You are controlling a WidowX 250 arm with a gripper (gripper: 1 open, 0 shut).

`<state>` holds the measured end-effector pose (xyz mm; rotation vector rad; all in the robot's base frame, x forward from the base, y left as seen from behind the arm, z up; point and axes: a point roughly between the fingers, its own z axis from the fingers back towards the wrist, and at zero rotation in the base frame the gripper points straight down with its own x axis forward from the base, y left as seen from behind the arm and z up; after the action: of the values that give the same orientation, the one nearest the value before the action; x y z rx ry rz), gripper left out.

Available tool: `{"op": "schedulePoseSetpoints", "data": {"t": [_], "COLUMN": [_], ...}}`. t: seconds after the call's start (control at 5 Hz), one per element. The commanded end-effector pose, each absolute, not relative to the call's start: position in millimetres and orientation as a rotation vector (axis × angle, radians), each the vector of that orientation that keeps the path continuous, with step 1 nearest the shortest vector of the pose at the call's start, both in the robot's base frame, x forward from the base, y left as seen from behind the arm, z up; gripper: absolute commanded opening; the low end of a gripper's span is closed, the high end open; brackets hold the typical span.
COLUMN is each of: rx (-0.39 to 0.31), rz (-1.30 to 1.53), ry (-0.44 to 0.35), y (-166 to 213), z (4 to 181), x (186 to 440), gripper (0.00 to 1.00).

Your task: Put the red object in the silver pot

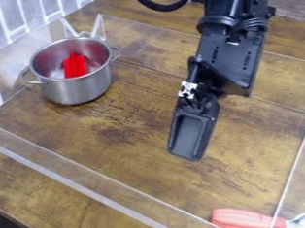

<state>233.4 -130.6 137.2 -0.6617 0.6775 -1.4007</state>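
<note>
- One red object (75, 65) sits inside the silver pot (72, 77), away from the fingers (187, 135) and toward the upper left of the view; the task looks done as things lie.
- The fingers are closed together, a dark narrow slab above the bench (112, 148), well apart from the pot, and nothing shows in their hold.
- The red object is small and blocky, its top lower than the pot's rim. It would probably be light; whether it is stiff or soft cannot be told from its plain surface.
- If it had to come out again, the best hold would be from straight above, across its two upright sides, with the fingers kept narrow so they do not knock the steel wall.
- The pot would likely be stiff and fairly light for its size, its polished side slippery to a smooth grip. The rolled rim or a side handle should give a surer hold than the curved wall, though a tug on one handle could tilt it.
- Nearer the lower right, beyond the fingers, lies a utensil with a red handle (247, 219), its metal end at the edge of the view; no need to touch it.
- No brand, label or writing can be read on the pot, the red object or the arm.
</note>
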Motion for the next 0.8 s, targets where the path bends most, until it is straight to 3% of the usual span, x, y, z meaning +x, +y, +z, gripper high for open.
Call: {"op": "schedulePoseSetpoints", "data": {"t": [0.0, 0.4, 0.6], "rx": [-0.651, -0.644, -0.657], "rz": [-1.349, -1.372, -1.31], "ry": [0.607, 0.631, 0.599], "y": [-124.5, -128.5, -128.1], "z": [149.8, 148.0, 147.2], "x": [239.6, 237.6, 235.5], "gripper": [0.0, 0.0, 0.0]}}
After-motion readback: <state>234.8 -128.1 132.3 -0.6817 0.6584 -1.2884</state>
